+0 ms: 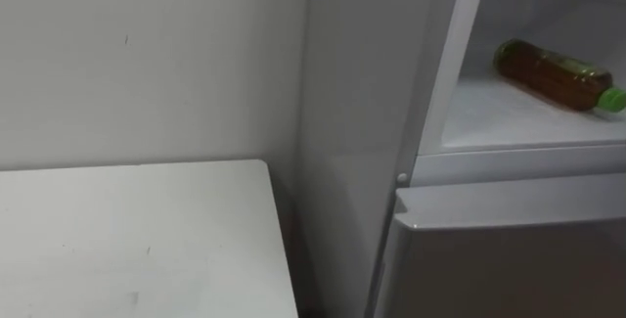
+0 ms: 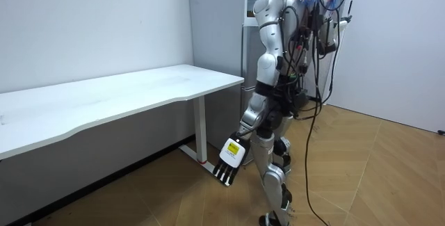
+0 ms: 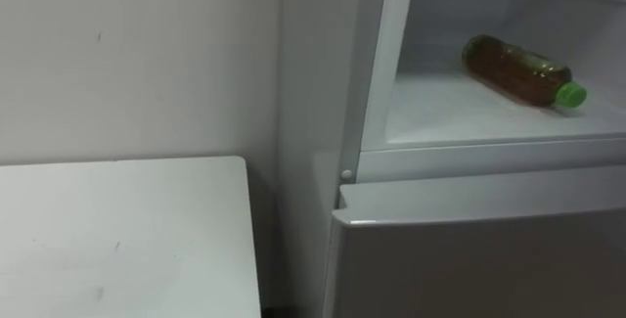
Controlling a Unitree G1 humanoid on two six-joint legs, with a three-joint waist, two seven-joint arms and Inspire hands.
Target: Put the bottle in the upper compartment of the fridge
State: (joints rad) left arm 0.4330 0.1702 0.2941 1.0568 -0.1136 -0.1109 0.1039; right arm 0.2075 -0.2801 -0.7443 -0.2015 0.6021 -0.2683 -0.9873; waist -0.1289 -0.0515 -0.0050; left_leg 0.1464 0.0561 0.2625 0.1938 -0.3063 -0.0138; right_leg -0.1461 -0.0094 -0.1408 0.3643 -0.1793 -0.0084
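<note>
Bottle (image 1: 556, 74) lies in the fridge's (image 1: 352, 113) upper compartment (image 1: 509, 117); left hand (image 2: 229, 160) hangs empty.
In the eye views we see the bottle on its side on the white floor of the upper compartment, which stands open. Its liquid is brown, and its green cap (image 1: 613, 100) points right and a little toward us. Below the compartment, the lower door (image 1: 509, 249) is shut. To the left of the fridge we note a white tabletop (image 1: 127, 240) set against a pale wall (image 1: 147, 64), with a narrow gap between tabletop and fridge. In the room view the robot stands upright at the tabletop's end, just in front of the fridge. Its left hand hangs low beside the leg, fingers straight and pointing down, holding nothing.
</note>
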